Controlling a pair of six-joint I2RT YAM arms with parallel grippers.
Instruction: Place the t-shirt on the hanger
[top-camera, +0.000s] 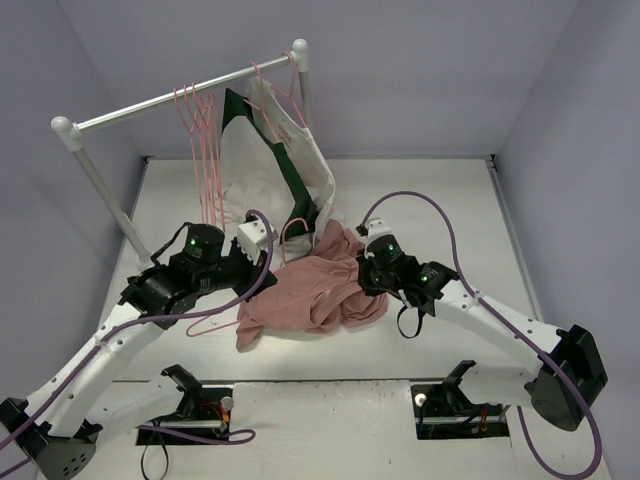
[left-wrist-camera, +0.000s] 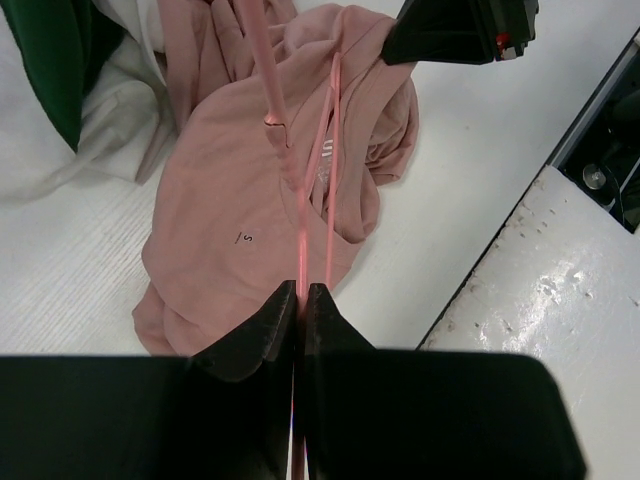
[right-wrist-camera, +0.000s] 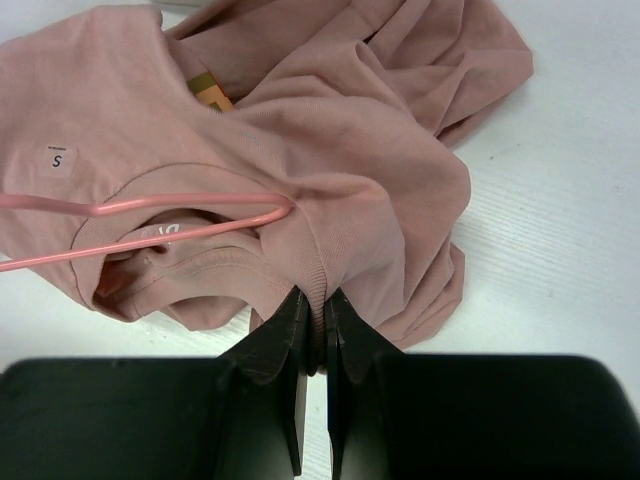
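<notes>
Firstly, the left tool (left-wrist-camera: 302, 290): how does it stand?

Closed narrow on the wire of the pink hanger (left-wrist-camera: 300, 200), sir. The wire leaves between the fingertips and runs straight away from the tool, over the pink t-shirt (top-camera: 310, 290).

And the right tool (right-wrist-camera: 315, 295)?

Pinched tight on a fold of the t-shirt at the ribbed collar. The cloth rises directly from between its jaws.

Where is the hanger relative to that tool?

Just beyond its tips and to the left in the right wrist view. One bent end of the wire sits inside the neck opening. The rest runs off the left edge, passing below the "S" size sticker (right-wrist-camera: 58, 160).

Location of the t-shirt?

Crumpled on the white bench (top-camera: 440, 200) between the two tools, with the left tool at its left side and the right tool at its right side.

Anything behind it?

A rack (top-camera: 170, 98) along the far side of the bench. It carries several more pink hangers (top-camera: 200, 130) and a white-and-green garment (top-camera: 285, 150), whose hem comes down near the t-shirt.
</notes>
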